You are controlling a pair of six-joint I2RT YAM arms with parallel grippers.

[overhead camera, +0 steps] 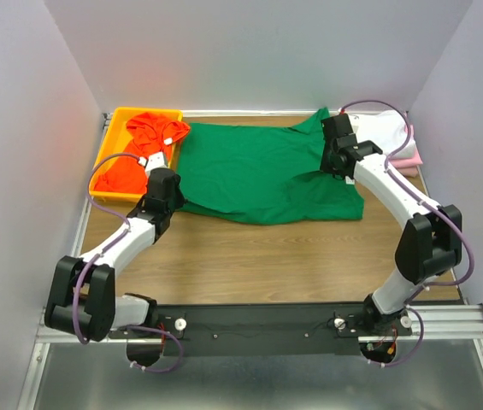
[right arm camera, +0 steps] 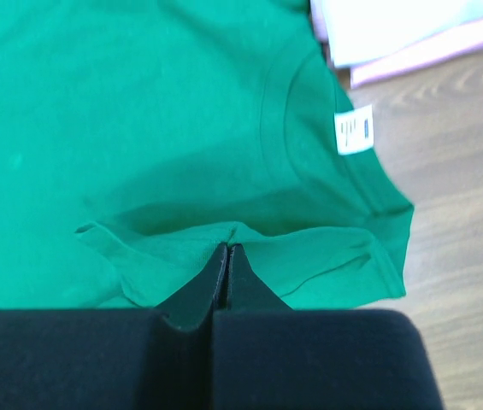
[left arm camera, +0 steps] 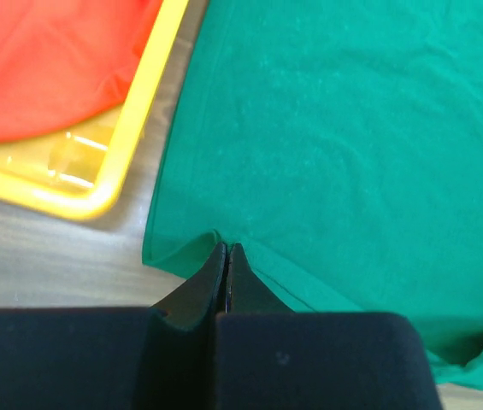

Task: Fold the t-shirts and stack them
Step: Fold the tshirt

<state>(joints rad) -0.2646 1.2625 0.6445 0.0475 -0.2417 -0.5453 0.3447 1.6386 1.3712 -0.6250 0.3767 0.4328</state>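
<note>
The dark green t-shirt [overhead camera: 250, 171] lies spread on the bench [overhead camera: 267, 256] at the centre of the top view, mostly flat, with its collar end toward 3 o'clock and its hem end toward 9 o'clock. The left fingers [left arm camera: 220, 278] are at the shirt's 8 o'clock corner. In the left wrist view they are pressed together with no visible gap and pinch the hem edge, which puckers into a small ridge at the tips. The right fingers [right arm camera: 220, 278] are at the shirt's 2 o'clock side, just beside the collar. In the right wrist view they are likewise pressed together and clamp a raised fold of green cloth. A sleeve lies at 4 o'clock from the tips, and a white neck label [right arm camera: 354, 130] inside the collar lies at 1 o'clock from them. The yellow tray [overhead camera: 149, 111] sits at 10 o'clock on the bench, just beside the green shirt's hem end; whether cloth and tray wall touch cannot be told. The orange-red t-shirt [overhead camera: 121, 175] lies crumpled inside the tray and fills most of it. The white t-shirt [overhead camera: 382, 132] lies folded at 2 o'clock on the bench, against the far right corner and just behind the right arm's wrist. The pink t-shirt [overhead camera: 408, 161] shows as a narrow strip from under the white shirt at its 5 o'clock edge.
</note>
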